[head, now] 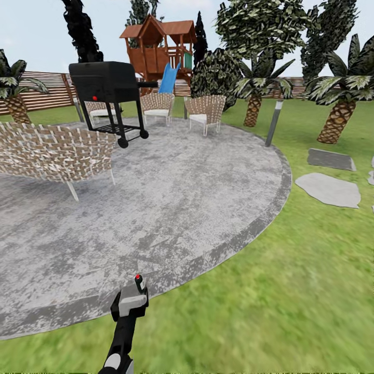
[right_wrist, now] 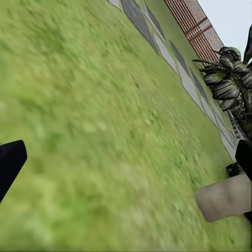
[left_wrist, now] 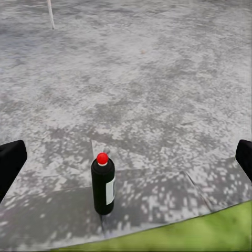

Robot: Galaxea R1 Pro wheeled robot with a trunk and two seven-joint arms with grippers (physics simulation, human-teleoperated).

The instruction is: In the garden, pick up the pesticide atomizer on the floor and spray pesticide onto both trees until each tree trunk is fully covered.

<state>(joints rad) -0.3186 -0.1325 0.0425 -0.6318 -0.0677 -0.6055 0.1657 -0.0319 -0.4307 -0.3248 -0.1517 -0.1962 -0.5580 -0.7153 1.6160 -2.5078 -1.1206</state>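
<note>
Near-black pesticide atomizer [left_wrist: 103, 183], red-capped and white-labelled, upright on the grey stone patio [left_wrist: 147, 79] near its edge, just short of the lawn [left_wrist: 199, 231]. Centred between the widely parted fingers [left_wrist: 11, 163] of the left gripper [left_wrist: 126, 160], untouched. In the head view, left arm [head: 124, 322] stretched low over the patio rim [head: 249, 228]. Right gripper [right_wrist: 126, 163] likewise spread open above grass [right_wrist: 94, 121], a fence [right_wrist: 197, 23] and paving slabs [right_wrist: 157, 37] beyond. Black grill [head: 106, 85], wicker chairs [head: 52, 153] and playset [head: 156, 47] behind.
</note>
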